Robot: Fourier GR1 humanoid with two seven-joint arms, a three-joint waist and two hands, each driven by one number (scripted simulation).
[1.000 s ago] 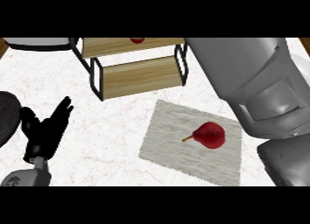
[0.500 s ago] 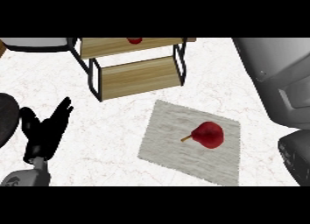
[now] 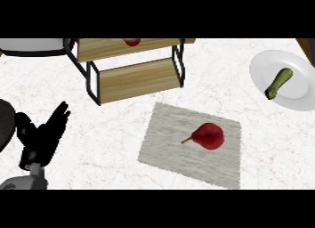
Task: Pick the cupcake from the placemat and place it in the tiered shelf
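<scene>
So the "cupcake" point(image 3: 208, 136) looks like a red pear with a stem, mid-placemat point(image 3: 193, 144), near the shelf point(image 3: 131, 71). Probably smooth and rolly, so I'd cup its fat body. My left hand point(image 3: 40, 133) rests open, holding nothing.

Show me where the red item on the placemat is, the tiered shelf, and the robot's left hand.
Red pear-shaped item point(image 3: 209, 136), head view: middle of its red body, on the placemat.
Tiered shelf point(image 3: 135, 79), head view: bare wood of the lower tier.
Left hand point(image 3: 40, 136), head view: on its palm, fingers straight.
</scene>
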